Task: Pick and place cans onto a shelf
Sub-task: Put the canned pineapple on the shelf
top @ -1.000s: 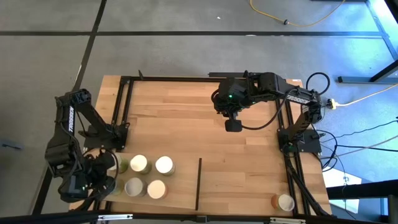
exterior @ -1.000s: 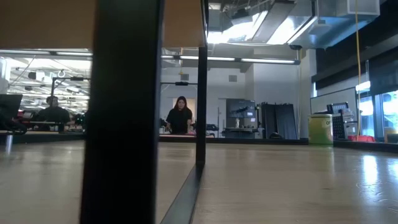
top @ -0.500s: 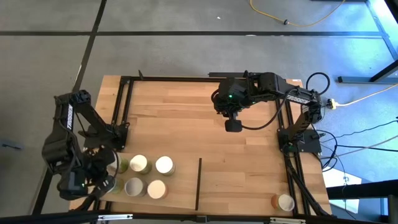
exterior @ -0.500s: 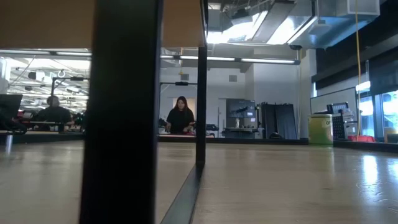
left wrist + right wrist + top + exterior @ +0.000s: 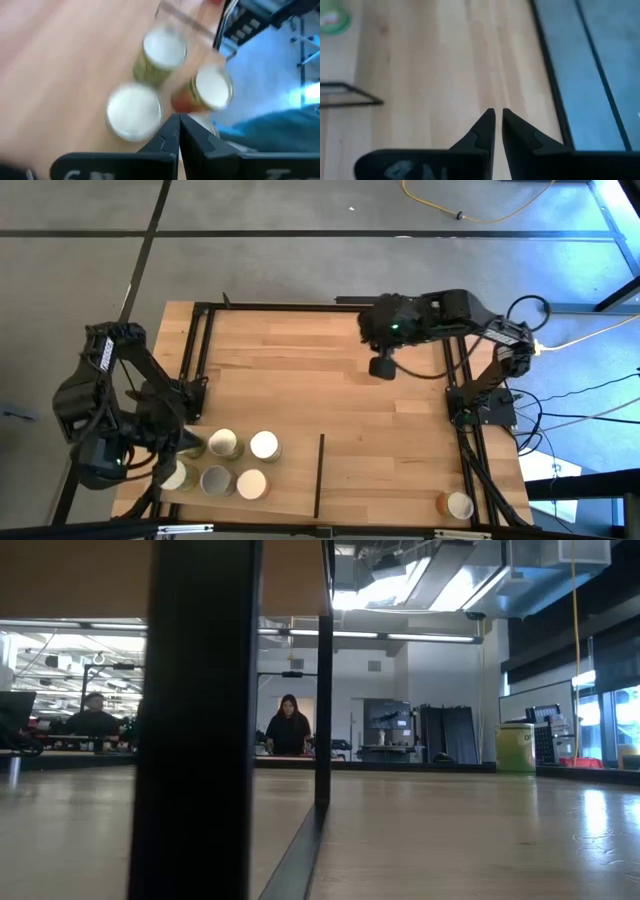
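Several cans with pale cream tops stand upright in a cluster (image 5: 240,465) on the pale shelf panel (image 5: 290,480) at the table's near left. The panel's thin dark divider (image 5: 319,475) stands to their right. One more can (image 5: 458,505) stands at the near right corner. My left gripper (image 5: 160,452) is shut and empty, beside the cluster's left end. Its wrist view shows a green can (image 5: 164,50), an orange can (image 5: 212,87) and a third cream top (image 5: 134,110) past the fingertips (image 5: 179,117). My right gripper (image 5: 381,367) is shut and empty over the bare far right of the table (image 5: 498,112).
A black metal frame (image 5: 195,350) runs along the table's left, far and right sides. The low view shows a dark post (image 5: 195,720), the divider (image 5: 322,680) and people in the room behind. A green round thing (image 5: 332,20) lies beyond my right fingers.
My left arm has moved up and a little toward the table's far edge, uncovering the can at the cluster's near left. My right gripper has gone a little toward the table's far and right edges. The cans have stayed where they were.
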Robot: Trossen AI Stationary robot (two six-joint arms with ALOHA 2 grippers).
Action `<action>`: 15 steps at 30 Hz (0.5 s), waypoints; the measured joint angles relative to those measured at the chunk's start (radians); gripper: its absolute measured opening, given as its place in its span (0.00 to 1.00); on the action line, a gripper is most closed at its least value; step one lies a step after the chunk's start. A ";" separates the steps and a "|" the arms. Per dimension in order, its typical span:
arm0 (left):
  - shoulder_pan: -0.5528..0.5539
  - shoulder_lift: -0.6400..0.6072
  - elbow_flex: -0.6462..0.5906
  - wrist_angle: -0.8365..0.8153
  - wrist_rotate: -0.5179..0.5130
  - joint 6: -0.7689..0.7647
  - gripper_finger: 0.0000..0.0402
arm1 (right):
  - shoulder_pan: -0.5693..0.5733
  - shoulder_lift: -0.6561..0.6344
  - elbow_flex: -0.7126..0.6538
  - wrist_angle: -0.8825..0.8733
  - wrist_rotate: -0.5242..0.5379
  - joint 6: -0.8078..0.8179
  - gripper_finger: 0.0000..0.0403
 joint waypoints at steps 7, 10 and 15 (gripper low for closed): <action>0.000 -0.081 -0.057 0.001 -0.137 0.181 0.00 | 0.000 -0.077 -0.003 -0.132 0.141 0.278 0.09; 0.000 -0.135 -0.105 0.000 -0.150 0.213 0.00 | -0.001 -0.101 -0.011 -0.125 0.116 0.317 0.09; 0.000 -0.219 -0.172 0.000 -0.148 0.215 0.00 | -0.008 -0.115 -0.014 -0.124 0.155 0.442 0.09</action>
